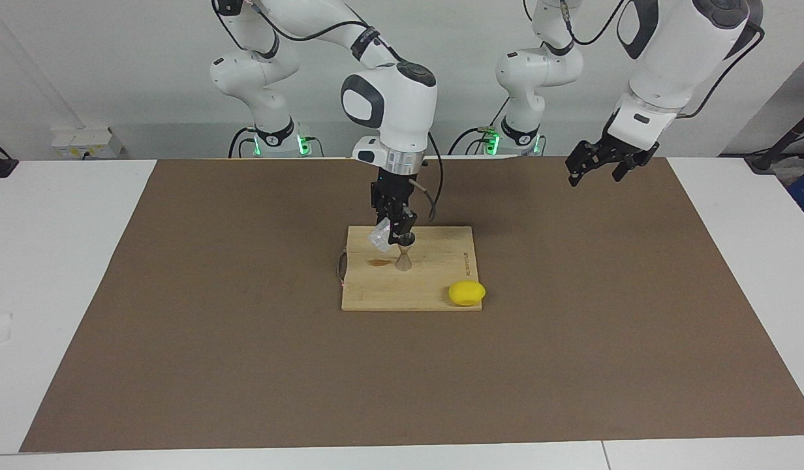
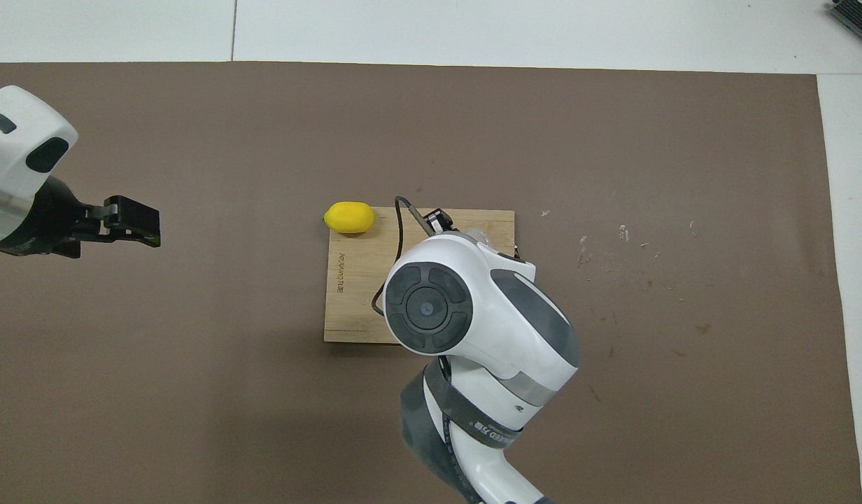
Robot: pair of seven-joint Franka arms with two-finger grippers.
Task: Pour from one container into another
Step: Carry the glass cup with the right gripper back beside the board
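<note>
On the brown mat (image 1: pixel 245 339) that covers most of the white table (image 1: pixel 62 261), nearest the robots' end, the left gripper (image 1: pixel 594 166) hangs in the air over bare mat toward the left arm's end of the table — its fingers are spread apart with nothing between them, and that arm waits. In the overhead view the same left gripper (image 2: pixel 133 222) juts out over the mat, well apart from everything else.

Farther from the robots, at the middle of the mat, lies a wooden cutting board (image 1: pixel 434 290). Over the part of the board nearer the robots, the right gripper (image 1: pixel 394 234) points downward, its fingers pinched on the clear cup (image 1: pixel 380 235). The cup is tilted, lifted off the board, its lower edge just beside the top of the metal jigger (image 1: pixel 404 256). The jigger stands upright on the board, directly under the gripper's fingers. Beside the jigger, toward the right arm's end of the table, a small dark stain (image 1: pixel 378 262) marks the wood.

From overhead the right arm's white wrist covers the jigger and nearly all of the cup — only a sliver of the clear cup (image 2: pixel 478 233) shows at its edge.

Farthest from the robots, a yellow lemon (image 1: pixel 466 293) rests at the board's corner, toward the left arm's end, partly on the wood.
</note>
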